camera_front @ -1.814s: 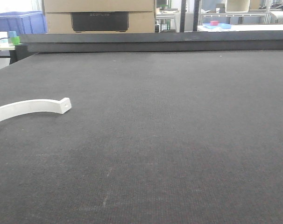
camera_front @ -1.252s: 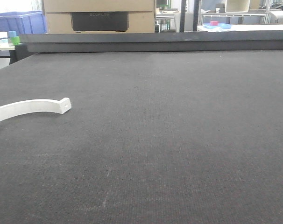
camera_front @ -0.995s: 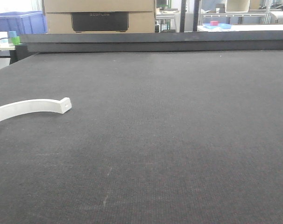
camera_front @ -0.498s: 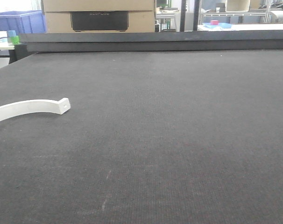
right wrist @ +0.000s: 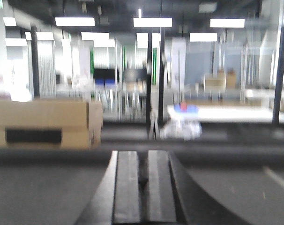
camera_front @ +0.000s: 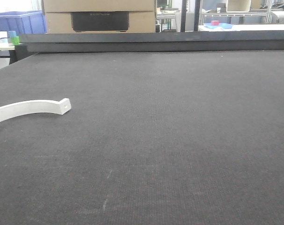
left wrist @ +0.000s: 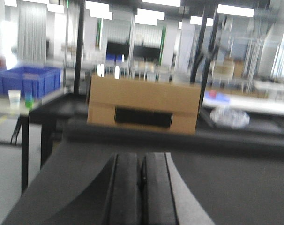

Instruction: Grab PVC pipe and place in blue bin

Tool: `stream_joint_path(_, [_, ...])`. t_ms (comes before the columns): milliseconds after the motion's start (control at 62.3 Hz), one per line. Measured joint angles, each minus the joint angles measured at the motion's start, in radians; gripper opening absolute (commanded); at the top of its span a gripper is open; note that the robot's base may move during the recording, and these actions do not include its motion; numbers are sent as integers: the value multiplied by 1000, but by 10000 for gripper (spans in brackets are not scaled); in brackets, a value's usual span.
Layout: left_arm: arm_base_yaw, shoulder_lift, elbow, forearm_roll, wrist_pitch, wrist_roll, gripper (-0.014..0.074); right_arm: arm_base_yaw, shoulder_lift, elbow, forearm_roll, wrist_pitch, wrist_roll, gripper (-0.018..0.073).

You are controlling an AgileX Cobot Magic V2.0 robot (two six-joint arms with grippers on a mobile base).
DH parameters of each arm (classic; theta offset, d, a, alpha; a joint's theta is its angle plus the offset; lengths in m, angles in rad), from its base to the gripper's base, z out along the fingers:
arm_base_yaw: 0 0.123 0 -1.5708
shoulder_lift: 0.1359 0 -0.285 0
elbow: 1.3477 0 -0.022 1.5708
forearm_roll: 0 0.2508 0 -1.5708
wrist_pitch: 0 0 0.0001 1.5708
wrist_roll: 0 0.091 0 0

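PVC pipe (camera_front: 29, 106) flat on dark table (camera_front: 179, 140), far left — left gripper (left wrist: 142, 161), right gripper (right wrist: 143, 159) both closed, empty.

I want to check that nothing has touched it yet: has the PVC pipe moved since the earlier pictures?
No. The PVC pipe lies as before on the mat, its holed end equally far from the cardboard box behind.

A wide dark grey woven tabletop (camera_front: 179, 140) fills the view. Behind its raised black far edge (camera_front: 156, 46) stands a brown cardboard box (camera_front: 100, 6) with a black rectangular slot (camera_front: 100, 21). Far left, a white paper cup (camera_front: 1, 37) sits near a small green object (camera_front: 15, 41). Far right, a white table (camera_front: 254, 27) carries a small red item (camera_front: 215, 22).
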Motion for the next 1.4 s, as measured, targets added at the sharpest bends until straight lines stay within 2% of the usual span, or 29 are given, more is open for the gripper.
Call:
stream_joint_path(128, [0, 184, -133, 3, 164, 1, -111, 0, 137, -98, 0, 213, 0, -169])
stream_joint_path(241, [0, 309, -183, 3, 286, 1, -111, 0, 255, -132, 0, 351, -1, -169])
stream_joint_path(369, [0, 439, -190, 3, 369, 2, -111, 0, 387, -132, 0, 480, -1, -169])
stream_joint_path(514, [0, 528, -190, 3, 396, 2, -111, 0, 521, -132, 0, 590, -1, -169])
stream_joint_path(642, [0, 578, -190, 3, 403, 2, -111, 0, 610, -132, 0, 623, -1, -169])
stream_joint_path(835, [0, 621, -190, 3, 405, 2, -111, 0, 705, -132, 10, 600, -1, -169])
stream_joint_path(1092, [0, 635, -190, 3, 405, 2, -111, 0, 795, -148, 168, 487, -1, -167])
stream_joint_path(1284, [0, 635, -190, 3, 405, 2, -111, 16, 931, -242, 186, 600, 8, -146])
stream_joint_path(1397, [0, 635, -190, 3, 396, 2, -111, 71, 1011, -303, 132, 654, 85, -146])
